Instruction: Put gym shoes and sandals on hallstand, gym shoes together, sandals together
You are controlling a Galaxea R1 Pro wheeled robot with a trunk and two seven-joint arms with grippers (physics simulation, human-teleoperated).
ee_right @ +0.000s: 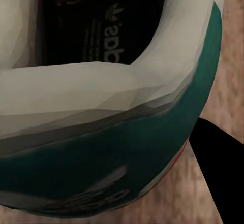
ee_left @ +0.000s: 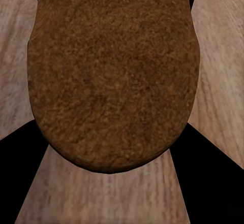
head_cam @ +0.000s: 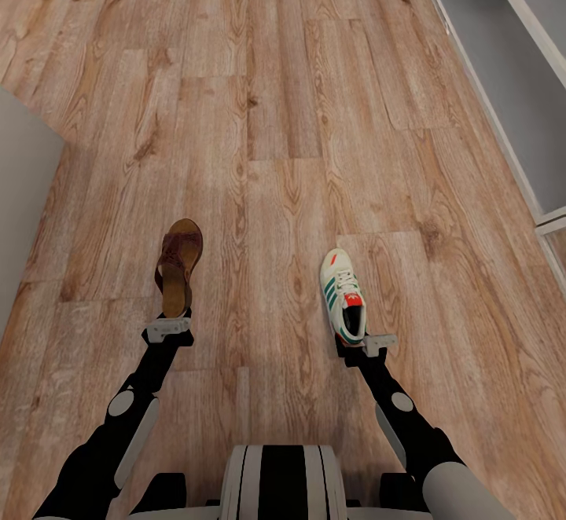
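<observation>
A dark brown sandal (head_cam: 180, 264) hangs over the wood-plank corridor floor (head_cam: 283, 135), its heel end in my left gripper (head_cam: 174, 320), which is shut on it. In the left wrist view the sandal's sole (ee_left: 112, 76) sits between my two black fingers (ee_left: 216, 178). A white gym shoe (head_cam: 343, 294) with green stripes and red patches is held by its heel in my right gripper (head_cam: 355, 339), also shut. The right wrist view shows the shoe's heel collar and green sole edge (ee_right: 117, 148) up close, with one finger (ee_right: 218, 173) beside it. The other sandal and gym shoe are out of view.
A white shelving unit (head_cam: 511, 72), part of the hallstand, runs along the upper right edge of the head view. A grey wall or panel (head_cam: 20, 190) stands at the left. Bare plank floor stretches ahead between them.
</observation>
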